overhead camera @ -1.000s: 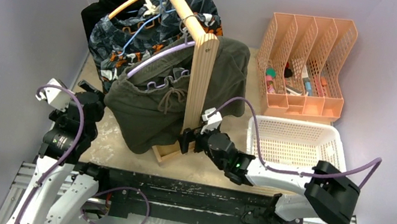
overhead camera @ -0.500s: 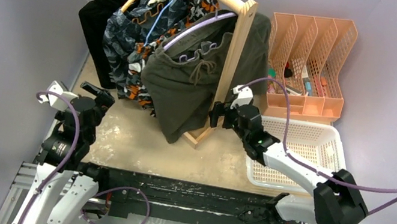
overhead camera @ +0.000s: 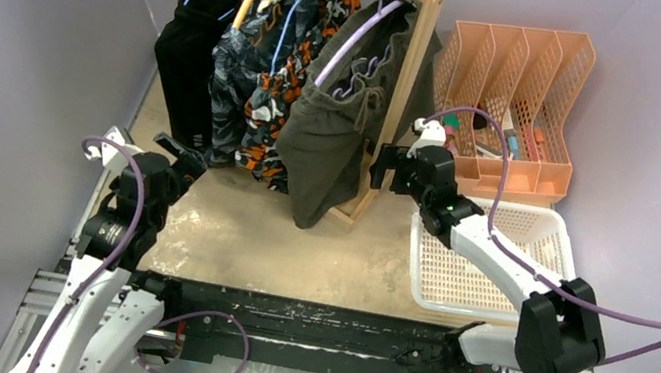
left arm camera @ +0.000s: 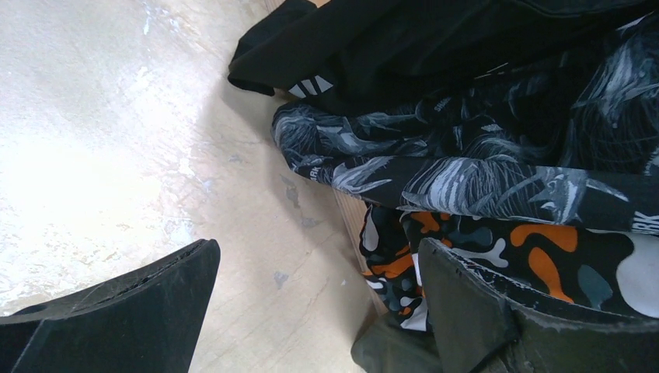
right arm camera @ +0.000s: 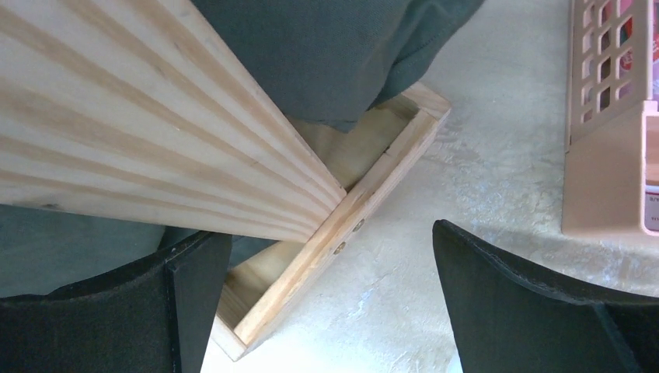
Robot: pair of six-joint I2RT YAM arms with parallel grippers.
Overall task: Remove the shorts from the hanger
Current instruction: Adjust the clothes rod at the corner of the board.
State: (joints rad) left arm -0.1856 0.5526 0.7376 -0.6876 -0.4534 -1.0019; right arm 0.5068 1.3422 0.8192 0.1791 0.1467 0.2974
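Where one rack (overhead camera: 416,54) stands, four shorts (overhead camera: 319,139) hang.

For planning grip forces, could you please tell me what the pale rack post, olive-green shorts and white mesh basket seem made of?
Pale rack post: bare, matte wood, showing straight grain lines. Olive-green shorts: matte woven fabric, hanging in soft folds. White mesh basket: likely moulded plastic, judging by its regular perforated grid.

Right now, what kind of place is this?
Probably a staged robot test booth, not a real closet: plain walls close in a table holding a small wooden rack of shorts, a peach organizer and a white basket.
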